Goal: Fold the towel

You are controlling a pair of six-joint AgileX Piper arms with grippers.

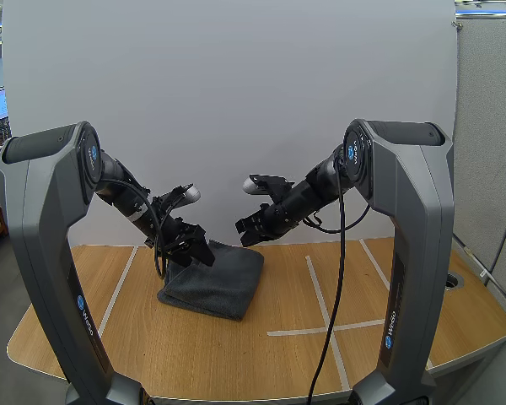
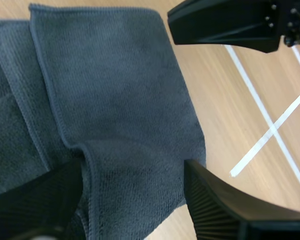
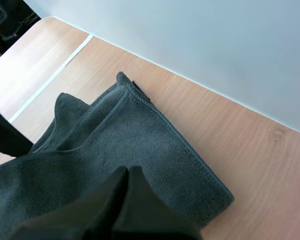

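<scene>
Ribbed left tool [image 2: 132, 197] spread over folded, nubby grey towel [image 2: 115, 90].

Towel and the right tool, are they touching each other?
Apart. The high view shows the right tool hanging in the air, lifted above the far corner of the towel. Its fingers lie shut on nothing.

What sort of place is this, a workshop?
Probably a lab test bench: two robot arms flank a wooden table marked with white tape lines, with a plain white board behind and a grey towel laid out.
</scene>
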